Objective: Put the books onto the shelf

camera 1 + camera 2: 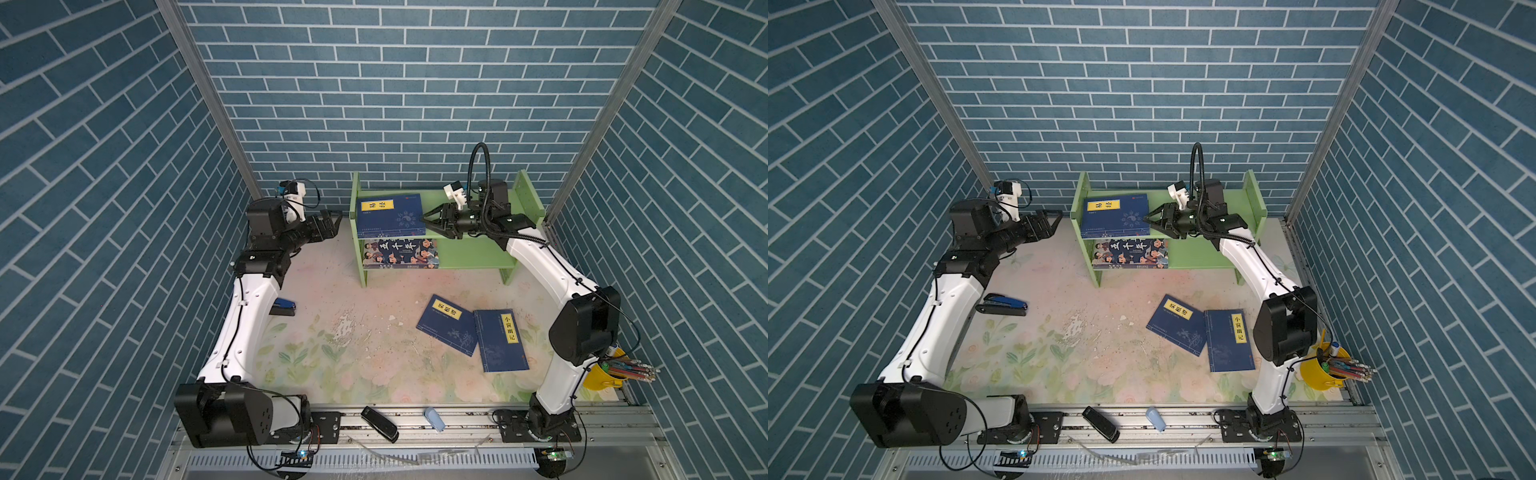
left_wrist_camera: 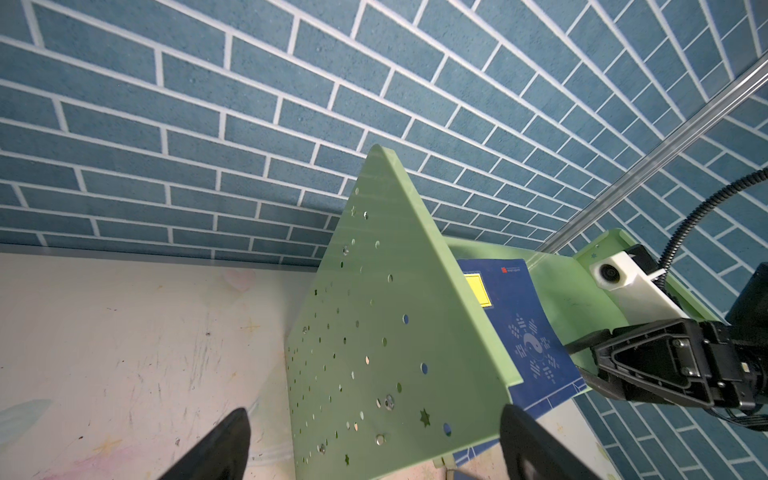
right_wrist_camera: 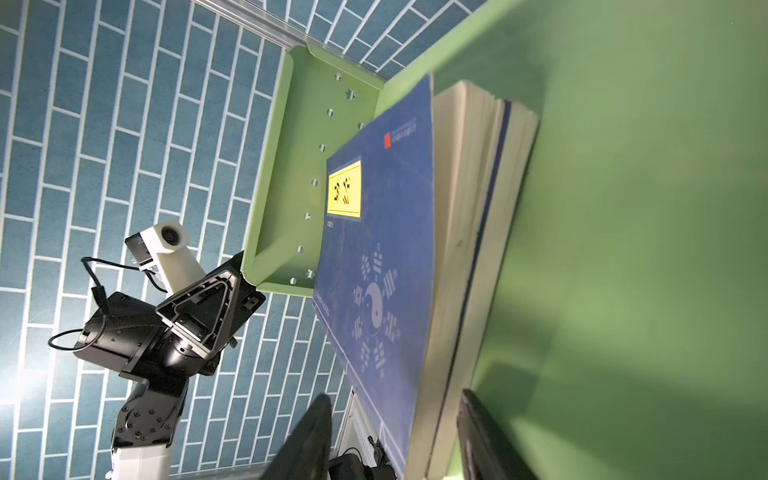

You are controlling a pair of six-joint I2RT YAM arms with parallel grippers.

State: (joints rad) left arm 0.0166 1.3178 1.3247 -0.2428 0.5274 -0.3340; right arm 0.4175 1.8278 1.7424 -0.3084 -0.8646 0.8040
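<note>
Navy book (image 1: pixel 390 214) flat on shelf (image 1: pixel 478 257) upper tier; right gripper (image 1: pixel 424 219) at its right edge, jaws parted astride cover and pages, not clamping; left gripper (image 1: pixel 334 224) spread wide, empty, just outside perforated panel (image 2: pixel 374 332).

**Matt paint, paper, worn print**

Smooth matt green paint over the shelf (image 1: pixel 476 254), with small holes through its side panel (image 2: pixel 374 332). Matt navy card cover on the top-tier book (image 3: pixel 374 208), over slightly rough cream paper page edges (image 3: pixel 465 208). Scuffed, scratched print on the table (image 1: pixel 345 330), flaking white. Matt black plastic on the right pincer (image 1: pixel 424 218); glossy white shell on the right arm (image 1: pixel 540 266).
</note>
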